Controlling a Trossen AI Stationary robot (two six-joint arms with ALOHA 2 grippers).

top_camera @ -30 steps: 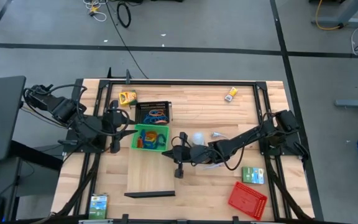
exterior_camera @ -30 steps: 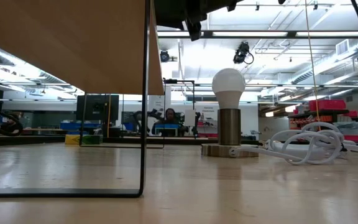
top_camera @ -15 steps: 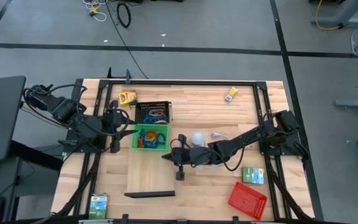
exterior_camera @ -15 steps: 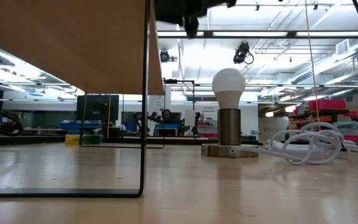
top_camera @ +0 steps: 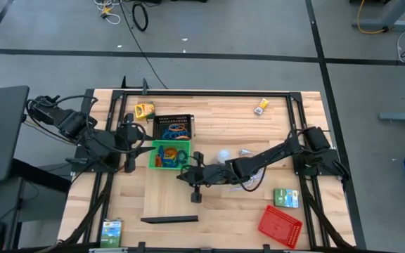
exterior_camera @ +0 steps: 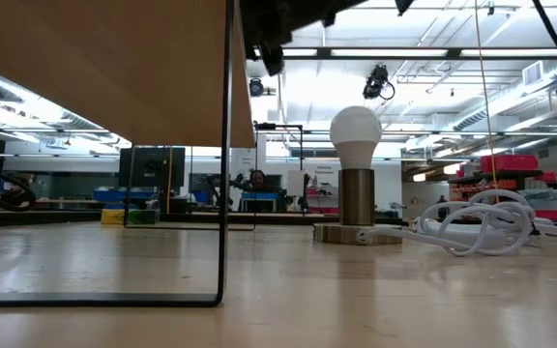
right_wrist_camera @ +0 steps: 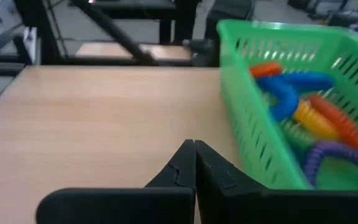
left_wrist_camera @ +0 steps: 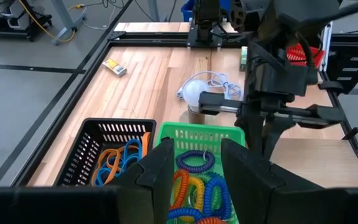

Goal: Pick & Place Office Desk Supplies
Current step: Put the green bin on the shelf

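**Light loops, soft coils, small card boxes: gentle pinches needed**

Far left, at the table's near corner: a green box (top_camera: 111,230), lying apart from everything else. Probably light and stiff, with thin walls that could dent. Best pinched across the two flat faces, not at a corner.

Next, the left claw (top_camera: 140,149), just beside the left wall of the green tray (top_camera: 152,156). Fingers spread apart, nothing between them.

Behind it, a yellow box (top_camera: 144,109) beside the black tray (top_camera: 190,126); likely the same handling as the green one.

Inside the black tray, orange and blue loops (left_wrist_camera: 115,158), thin and tangled together. Likely near weightless and floppy, and apt to drag a neighbour along. Better taken on a single strand at the edge of the pile.

Inside the green tray, fat ribbed coils (left_wrist_camera: 196,160) in purple, blue, yellow and orange, heaped one on another. Likely springy and soft, giving under pressure and rolling if nudged. Safest gripped across the coil's thickness at its highest arc.

Then the right claw (top_camera: 183,174), over the pale board (top_camera: 162,200), close to the green tray's near right corner. Fingers pressed together, empty.

Farther right, well apart: a small yellow box (top_camera: 261,106) near the far edge, and another green box (top_camera: 285,198) just beside the red tray (top_camera: 280,225).
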